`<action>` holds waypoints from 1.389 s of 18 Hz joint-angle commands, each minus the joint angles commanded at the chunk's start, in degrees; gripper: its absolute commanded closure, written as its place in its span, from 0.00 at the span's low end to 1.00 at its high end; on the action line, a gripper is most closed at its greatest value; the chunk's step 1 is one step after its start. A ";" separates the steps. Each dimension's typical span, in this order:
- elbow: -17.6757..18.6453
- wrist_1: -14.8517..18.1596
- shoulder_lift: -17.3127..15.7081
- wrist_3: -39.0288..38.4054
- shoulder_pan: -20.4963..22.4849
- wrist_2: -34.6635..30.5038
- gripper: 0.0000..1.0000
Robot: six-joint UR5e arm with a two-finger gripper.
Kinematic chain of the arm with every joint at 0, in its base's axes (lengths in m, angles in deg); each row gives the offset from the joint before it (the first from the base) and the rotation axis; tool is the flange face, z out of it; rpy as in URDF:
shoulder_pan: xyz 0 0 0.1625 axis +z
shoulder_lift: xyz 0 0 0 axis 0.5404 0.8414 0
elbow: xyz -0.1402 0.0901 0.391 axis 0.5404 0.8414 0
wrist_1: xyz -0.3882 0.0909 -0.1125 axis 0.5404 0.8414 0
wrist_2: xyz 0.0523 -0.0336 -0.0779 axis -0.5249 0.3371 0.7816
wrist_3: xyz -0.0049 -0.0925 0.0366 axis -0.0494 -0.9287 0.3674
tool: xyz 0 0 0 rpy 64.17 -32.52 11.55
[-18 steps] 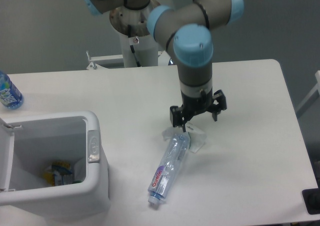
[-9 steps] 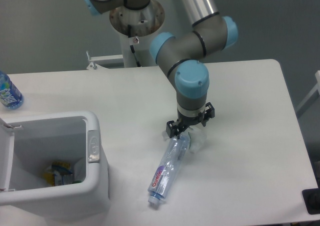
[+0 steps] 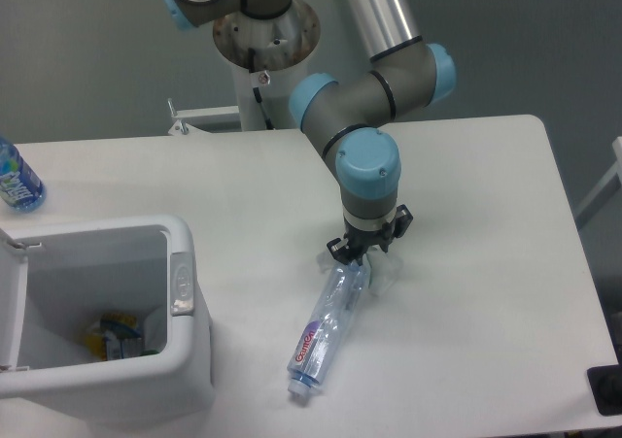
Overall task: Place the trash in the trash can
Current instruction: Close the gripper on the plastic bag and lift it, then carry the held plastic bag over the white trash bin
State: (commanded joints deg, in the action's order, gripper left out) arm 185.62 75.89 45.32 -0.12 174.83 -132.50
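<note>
Clear crushed bottle (image 3: pixel 328 332) lies flat, wrapper (image 3: pixel 380 271) beside its base; gripper (image 3: pixel 363 254) over wrapper, grip state indeterminable; bin (image 3: pixel 185 360) well left.

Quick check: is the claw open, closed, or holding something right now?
Claw: down at the crumpled wrapper by the base of the crushed bottle; whether it is open or closed cannot be told, nothing visibly lifted.

Robotics lab: pedestal-mounted arm (image 3: pixel 374 79), bare white table (image 3: pixel 486 263), grey floor.

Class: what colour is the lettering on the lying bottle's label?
Red, on a white label of the crushed bottle; the camera view shows it.
</note>
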 joint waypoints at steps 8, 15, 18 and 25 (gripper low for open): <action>2.02 0.70 -2.98 5.61 -0.09 -4.22 0.99; -1.31 1.14 -10.19 9.41 1.58 -3.87 0.99; -7.01 1.93 -11.51 7.83 2.55 0.76 0.99; -17.13 2.02 -12.22 -0.87 4.40 24.14 0.99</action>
State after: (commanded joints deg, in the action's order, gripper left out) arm 168.50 77.91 33.11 -0.99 179.22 -108.36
